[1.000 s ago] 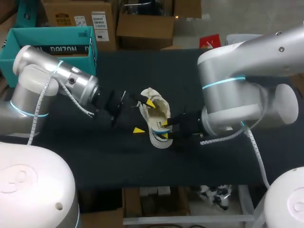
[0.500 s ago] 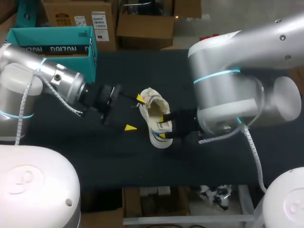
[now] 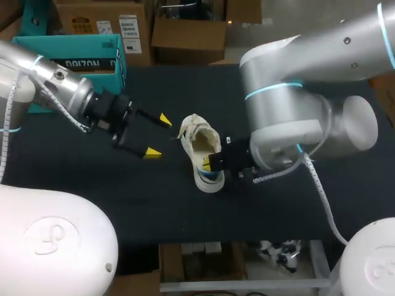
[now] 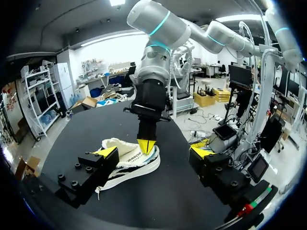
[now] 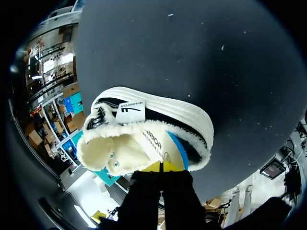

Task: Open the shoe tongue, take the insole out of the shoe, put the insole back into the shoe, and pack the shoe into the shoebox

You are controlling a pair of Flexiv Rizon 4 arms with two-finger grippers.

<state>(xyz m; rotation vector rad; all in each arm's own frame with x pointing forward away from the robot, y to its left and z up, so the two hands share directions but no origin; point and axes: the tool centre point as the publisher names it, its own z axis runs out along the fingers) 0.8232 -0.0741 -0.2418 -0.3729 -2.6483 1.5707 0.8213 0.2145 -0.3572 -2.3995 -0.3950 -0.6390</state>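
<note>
A white fleece-lined shoe (image 3: 199, 143) stands upright on its sole in the middle of the black table (image 3: 278, 203), and shows ahead of my left gripper as the shoe (image 4: 125, 165). Its cream insole (image 5: 163, 143), blue at the heel, shows inside the opening. My right gripper (image 3: 213, 164) is at the heel opening, where the right gripper (image 5: 160, 166) has its yellow tips pressed together on the insole's heel edge. My left gripper (image 3: 157, 135) hangs wide open to the left of the shoe, clear of it, with nothing between its fingertips (image 4: 106, 152).
The teal shoebox (image 3: 68, 52) stands open at the table's back left corner, behind my left arm. My right arm's bulky elbow (image 3: 290, 117) hangs over the table's right half.
My left gripper has pulled back leftward from the shoe's tongue, still open. My right gripper has closed its fingers at the heel of the insole.
</note>
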